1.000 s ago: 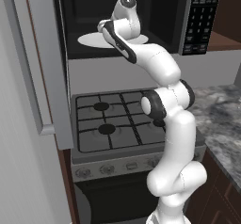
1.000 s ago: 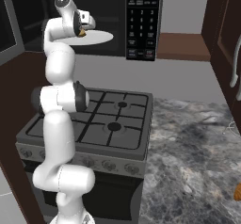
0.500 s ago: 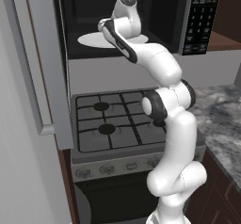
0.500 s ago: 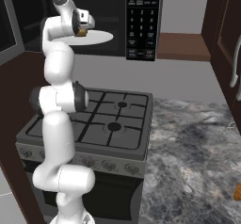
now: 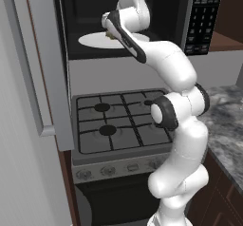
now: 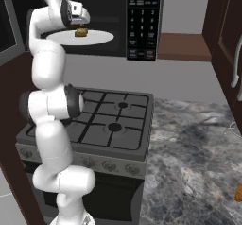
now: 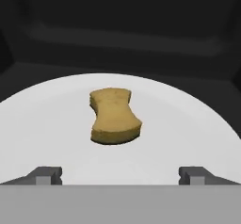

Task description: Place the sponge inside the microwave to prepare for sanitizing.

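One sponge (image 7: pixel 114 117) lies flat mid-frame in hand view, on the white turntable plate (image 7: pixel 188 124) inside the microwave (image 6: pixel 142 21) cavity, so placement looks done. Gripper (image 7: pixel 120 173) fingers (image 7: pixel 47 173) spread wide at lower edge, holding nothing, clear of sponge. Door (image 5: pixel 45 63) at left of left base view is open; prob. needs shutting next.

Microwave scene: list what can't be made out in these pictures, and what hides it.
- Gripper: mostly hidden behind the wrist in the left base view; the hand view shows open fingertips.
- Sponge: in the left base view, mostly hidden behind the arm.
- Microwave: top cut off by the frame; button labels too small.
- Turntable plate: left part covered by the arm.
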